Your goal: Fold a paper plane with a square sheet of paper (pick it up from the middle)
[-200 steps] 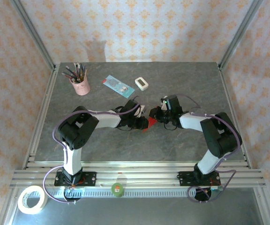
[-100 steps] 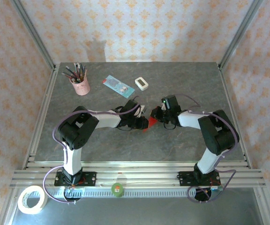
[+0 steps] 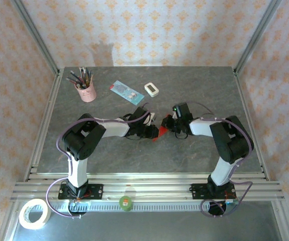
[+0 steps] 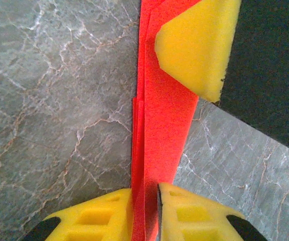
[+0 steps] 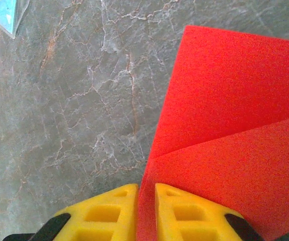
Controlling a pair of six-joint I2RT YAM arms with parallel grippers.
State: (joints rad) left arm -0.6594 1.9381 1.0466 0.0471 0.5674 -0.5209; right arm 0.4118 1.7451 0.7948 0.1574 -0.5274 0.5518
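Grey marble table [image 3: 199, 150], both arms reaching into the middle. The folded red paper [image 3: 156, 133] lies there between them, with the left gripper [image 4: 144, 190] and right gripper [image 5: 145, 189] each part open around an edge.

A robot lab cell: aluminium frame [image 3: 37, 37], patterned panel walls [image 3: 149, 30].

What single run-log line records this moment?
left gripper: closing on red paper | right gripper: part open around red paper | stage: mid-fold, creased
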